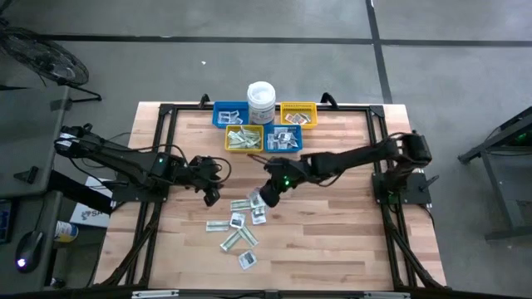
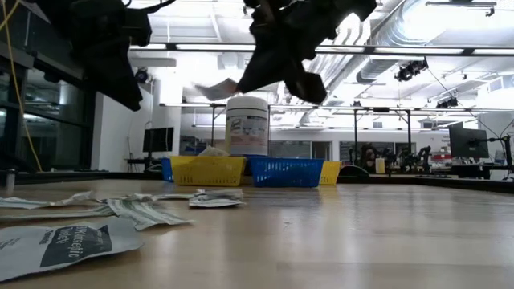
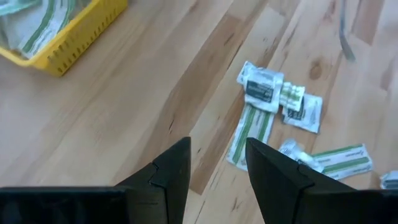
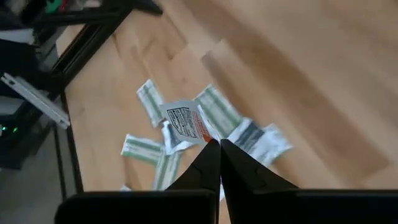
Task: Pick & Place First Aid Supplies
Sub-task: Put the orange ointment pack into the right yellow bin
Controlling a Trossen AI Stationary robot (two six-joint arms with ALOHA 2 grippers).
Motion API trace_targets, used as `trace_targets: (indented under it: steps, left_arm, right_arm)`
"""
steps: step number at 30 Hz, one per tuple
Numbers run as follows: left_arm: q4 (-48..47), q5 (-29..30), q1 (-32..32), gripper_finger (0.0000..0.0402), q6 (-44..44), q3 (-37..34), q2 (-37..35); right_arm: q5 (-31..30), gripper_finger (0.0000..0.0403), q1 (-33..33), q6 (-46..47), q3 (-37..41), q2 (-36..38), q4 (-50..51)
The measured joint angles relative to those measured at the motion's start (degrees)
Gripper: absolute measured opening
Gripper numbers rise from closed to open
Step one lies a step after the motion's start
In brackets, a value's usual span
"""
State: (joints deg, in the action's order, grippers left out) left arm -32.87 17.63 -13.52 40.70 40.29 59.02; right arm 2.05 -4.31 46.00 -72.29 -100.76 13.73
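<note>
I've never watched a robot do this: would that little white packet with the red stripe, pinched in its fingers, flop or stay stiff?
Probably light and bendy: the white packet looks flat and thin, held by one corner in the right gripper. Packets on the table lie slightly curled, so it likely flexes. A corner pinch might slip.

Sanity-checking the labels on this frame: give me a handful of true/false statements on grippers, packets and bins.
1. The right gripper is shut on a white square packet. True.
2. The left gripper holds a green-and-white strip. False: its fingers are apart with nothing between them, above bare wood.
3. The white tub lies tipped over among the loose packets. False: it stands upright behind the bins, between the far blue bin and the far yellow bin.
4. Loose packets lie on the table nearer than the bins. True.
5. All four bins are yellow. False: two are blue, two yellow.
</note>
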Motion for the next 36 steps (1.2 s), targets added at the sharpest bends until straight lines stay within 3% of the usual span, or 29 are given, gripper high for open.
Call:
trace_targets:
  steps: [7,19,27,36]
  left_arm:
    - [1.7,4.7,0.0,0.0154,-0.1,0.0,0.0]
    - [6.8,16.1,0.0,0.0154,-0.2,0.0,0.0]
    - [10.7,24.1,0.0,0.0154,-0.2,0.0,0.0]
    - [12.3,34.2,0.0,0.0154,-0.2,0.0,0.0]
  right_arm:
    - [-4.3,0.0000,1.9,-3.0,0.0,4.7,7.7]
    - [-22.8,0.0000,3.4,-5.7,0.0,12.4,27.3]
    - [-27.7,0.0000,9.8,-16.5,0.0,15.9,37.9]
    - [-25.9,0.0000,24.2,-36.8,0.0,16.2,34.9]
